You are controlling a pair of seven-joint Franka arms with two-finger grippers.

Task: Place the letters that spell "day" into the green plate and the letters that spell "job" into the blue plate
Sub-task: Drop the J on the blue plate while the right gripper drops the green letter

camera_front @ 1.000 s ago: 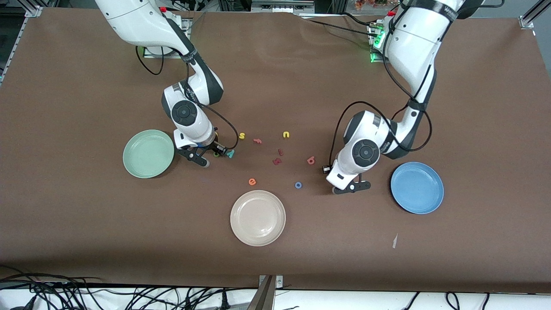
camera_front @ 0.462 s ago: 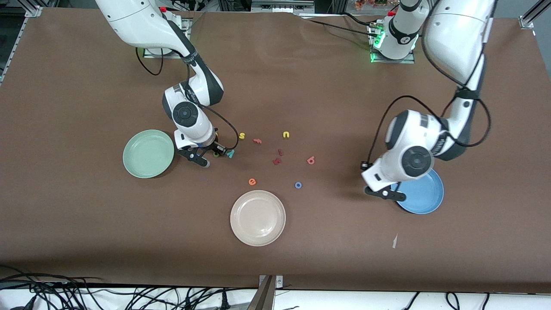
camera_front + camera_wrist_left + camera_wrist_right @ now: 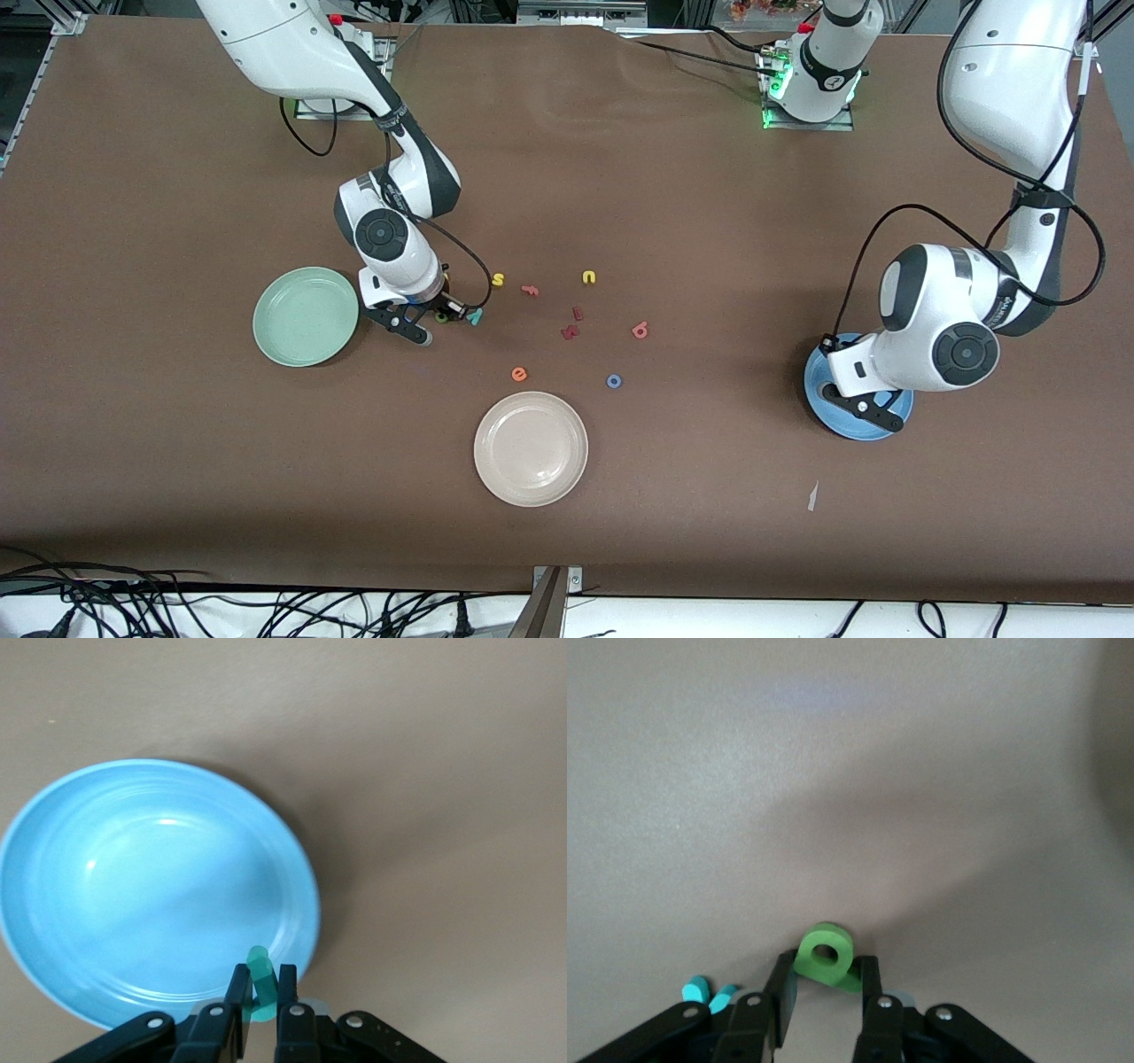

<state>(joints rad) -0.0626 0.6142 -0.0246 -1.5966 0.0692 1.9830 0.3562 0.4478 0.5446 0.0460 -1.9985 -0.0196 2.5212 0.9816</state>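
Three round raised-rim plates sit on the brown table [image 3: 177,496]: one pale mint-green plate [image 3: 305,316] toward the right arm's end, one cream-white plate [image 3: 530,448] nearest the front camera, and one medium-blue plate [image 3: 852,424] toward the left arm's end.

The left gripper [image 3: 262,988] hangs over the blue plate's rim, its two fingers clenched on one small teal foam j [image 3: 260,979], the only letter at that end. The plate's bowl holds no letter in the left wrist view.

The right gripper [image 3: 827,988] is low at the table just beside the green plate. Its two fingers flank one dark green foam d [image 3: 826,954], which lies flat, and grasp it by its lower part. One teal foam y [image 3: 476,316] lies on the table just beside this gripper. The green plate holds nothing.

Eight loose letters show between the arms in the front view. Farthest from the camera lie one yellow s [image 3: 498,280], one small pink-red letter [image 3: 530,290] and one yellow u [image 3: 589,277]. Nearer come two dark red letters [image 3: 573,324], close together, and one pink-red b [image 3: 640,330]. Nearest, just above the cream-white plate, lie one orange e [image 3: 519,374] and one blue ring-shaped o [image 3: 613,381]. All eight lie apart from the plates.
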